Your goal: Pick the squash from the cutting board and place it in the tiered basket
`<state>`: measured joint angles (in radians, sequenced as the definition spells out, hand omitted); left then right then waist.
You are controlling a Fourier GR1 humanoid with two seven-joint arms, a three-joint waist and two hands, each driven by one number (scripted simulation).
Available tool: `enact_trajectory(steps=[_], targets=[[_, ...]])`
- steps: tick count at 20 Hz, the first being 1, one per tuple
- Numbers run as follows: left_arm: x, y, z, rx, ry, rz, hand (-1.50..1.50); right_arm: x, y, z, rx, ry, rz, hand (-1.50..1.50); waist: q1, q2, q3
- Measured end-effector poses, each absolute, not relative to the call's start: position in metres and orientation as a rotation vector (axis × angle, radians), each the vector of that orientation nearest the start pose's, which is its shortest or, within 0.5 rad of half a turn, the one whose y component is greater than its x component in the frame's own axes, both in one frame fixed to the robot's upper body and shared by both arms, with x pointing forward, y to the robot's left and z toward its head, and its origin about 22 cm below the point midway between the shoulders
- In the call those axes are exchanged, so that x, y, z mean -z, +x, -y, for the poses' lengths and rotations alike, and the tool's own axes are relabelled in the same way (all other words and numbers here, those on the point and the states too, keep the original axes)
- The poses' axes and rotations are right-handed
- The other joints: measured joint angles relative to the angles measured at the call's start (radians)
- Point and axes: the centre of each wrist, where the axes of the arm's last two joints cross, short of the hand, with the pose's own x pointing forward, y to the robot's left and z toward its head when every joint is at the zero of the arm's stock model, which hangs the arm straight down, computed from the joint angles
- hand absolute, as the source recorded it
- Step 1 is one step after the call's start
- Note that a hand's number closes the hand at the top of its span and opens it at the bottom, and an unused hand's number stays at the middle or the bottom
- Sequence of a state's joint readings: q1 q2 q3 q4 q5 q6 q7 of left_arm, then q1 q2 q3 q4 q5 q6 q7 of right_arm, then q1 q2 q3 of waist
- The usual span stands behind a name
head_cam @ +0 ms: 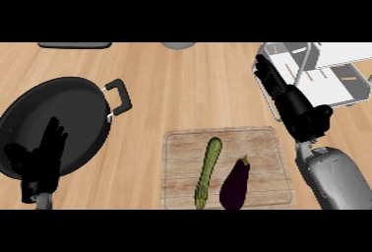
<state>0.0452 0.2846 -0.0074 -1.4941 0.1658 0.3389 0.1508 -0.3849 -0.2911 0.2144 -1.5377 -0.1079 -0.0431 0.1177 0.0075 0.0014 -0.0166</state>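
Observation:
A long green squash point(208, 172) lies on the wooden cutting board point(181, 147), left of a dark purple eggplant point(234, 183). The white tiered basket point(338, 82) stands at the counter's far right. My right hand point(291, 103) is raised above and to the right of the board, against the basket's left edge. Its fingers point(266, 74) are straight and hold nothing. My left hand point(40, 160) rests open at the lower left, fingers up, in front of the pan.
A large black pan point(73, 83) with a side handle point(120, 96) fills the left of the counter. A dark flat object point(74, 45) and a grey round object point(178, 45) sit at the far edge. Bare wood lies between pan and basket.

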Motion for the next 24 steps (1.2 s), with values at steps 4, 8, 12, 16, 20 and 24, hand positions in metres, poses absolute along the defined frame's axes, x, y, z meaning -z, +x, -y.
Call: enact_trajectory(steps=[4,8,12,16,20,24], targets=[[-0.004,0.229,-0.311,-0.106,0.422,1.38,0.0,-0.08,0.297,0.198,-0.162,-0.061,1.722,1.5,-0.026,-0.007,0.012],[-0.019,0.235,-0.323,-0.016,0.49,1.442,0.0,-0.057,0.284,0.218,0.174,-0.265,1.663,-1.5,-0.11,-0.021,0.018],[-0.025,0.235,-0.329,0.048,0.525,1.467,0.0,0.002,0.246,0.24,0.438,-0.571,1.381,-1.5,-0.143,-0.014,0.015],[-0.027,0.239,-0.324,0.11,0.518,1.484,0.0,0.022,0.203,0.223,0.554,-0.745,1.275,-1.5,-0.123,-0.015,0.012],[-0.03,0.247,-0.315,0.16,0.497,1.502,0.0,0.03,0.162,0.196,0.476,-0.777,1.198,-1.5,-0.087,-0.008,0.008],[-0.035,0.254,-0.308,0.198,0.479,1.526,0.0,0.037,0.131,0.179,0.316,-0.744,1.089,-1.5,-0.049,0.002,0.005]])
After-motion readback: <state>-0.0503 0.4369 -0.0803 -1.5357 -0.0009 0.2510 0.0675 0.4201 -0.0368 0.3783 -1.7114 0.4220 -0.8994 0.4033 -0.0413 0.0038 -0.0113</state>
